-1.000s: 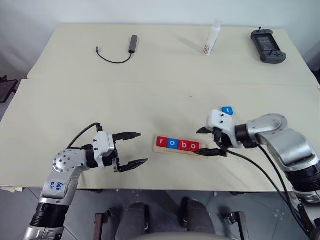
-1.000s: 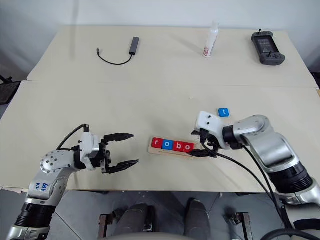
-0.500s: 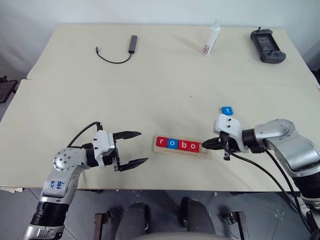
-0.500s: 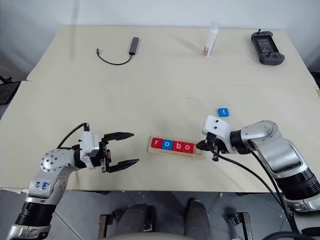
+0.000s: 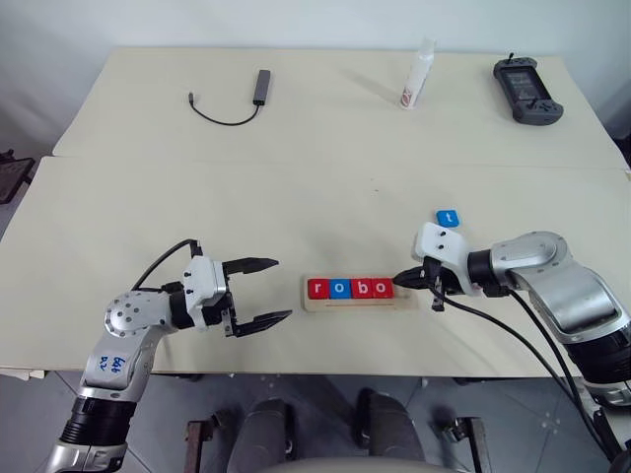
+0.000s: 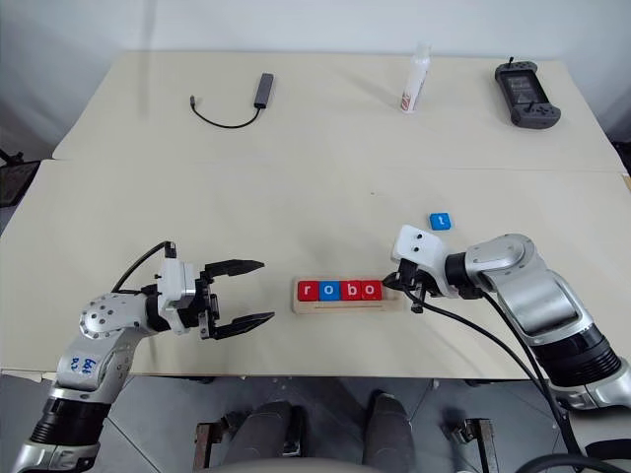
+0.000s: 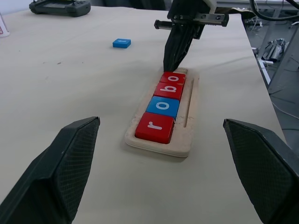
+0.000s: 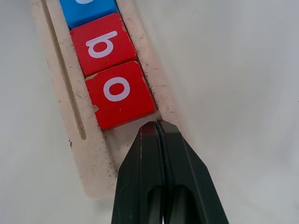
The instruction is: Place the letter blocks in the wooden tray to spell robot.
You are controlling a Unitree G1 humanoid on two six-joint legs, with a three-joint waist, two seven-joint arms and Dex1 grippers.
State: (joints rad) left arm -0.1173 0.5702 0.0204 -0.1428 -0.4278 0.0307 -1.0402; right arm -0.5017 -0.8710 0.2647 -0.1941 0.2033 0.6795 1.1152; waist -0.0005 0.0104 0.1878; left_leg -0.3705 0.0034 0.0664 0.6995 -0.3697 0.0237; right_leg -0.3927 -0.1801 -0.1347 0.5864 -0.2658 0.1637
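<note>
The wooden tray (image 5: 357,304) lies near the table's front edge and holds several letter blocks in a row: red r (image 5: 317,289), blue o (image 5: 340,289), red b (image 5: 362,289), red o (image 5: 383,288). The tray's right end is bare. My right gripper (image 5: 398,282) is shut on nothing, its tips (image 8: 157,123) resting at that bare end right beside the last red o (image 8: 119,93). A blue t block (image 5: 449,218) lies on the table behind the right gripper. My left gripper (image 5: 283,289) hovers open to the left of the tray, apart from it.
At the table's far side lie a black cable with an adapter (image 5: 237,99), a white bottle (image 5: 419,74) and a black handheld controller (image 5: 529,91). A seam (image 5: 296,164) runs across the table between them and the tray.
My right gripper has gone from open to shut and settled at the tray's right end. The tray has turned slightly and now lies straight. The left arm has not moved.
</note>
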